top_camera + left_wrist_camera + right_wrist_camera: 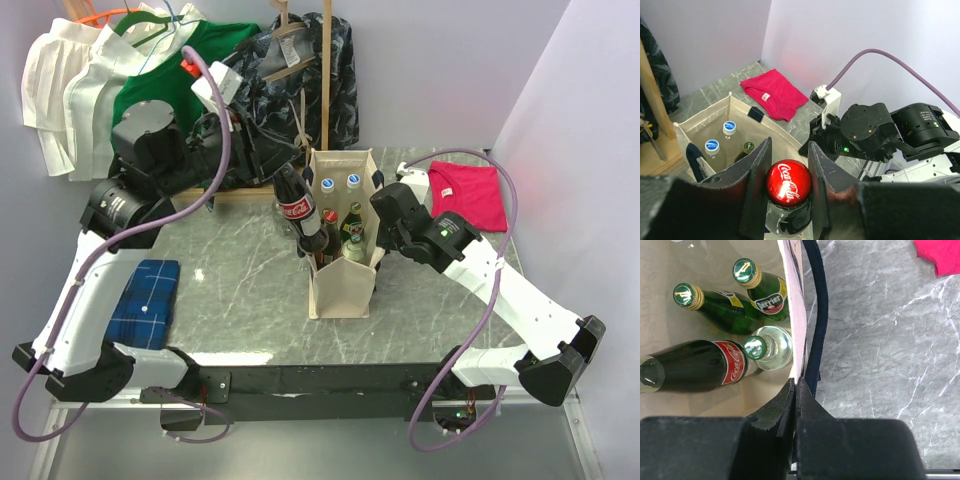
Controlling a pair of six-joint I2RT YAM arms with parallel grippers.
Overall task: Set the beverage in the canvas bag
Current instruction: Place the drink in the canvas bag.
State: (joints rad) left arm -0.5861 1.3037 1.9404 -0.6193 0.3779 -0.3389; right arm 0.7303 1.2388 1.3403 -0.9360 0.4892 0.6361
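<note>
Left gripper (789, 160), part-open, clamps Coca-Cola bottle (788, 182) by neck at canvas bag (340, 290) mouth. Right gripper (796, 390) pinches bag rim, closed tight.

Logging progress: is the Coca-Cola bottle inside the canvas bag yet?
Not yet. The Coca-Cola bottle leans over the rim of the canvas bag, base not yet inside, red cap above, gripped by the left tool.

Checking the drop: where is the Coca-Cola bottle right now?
In the top view, the Coca-Cola bottle hangs tilted in the left gripper at the left rim of the canvas bag, its base still above the rim.
</note>
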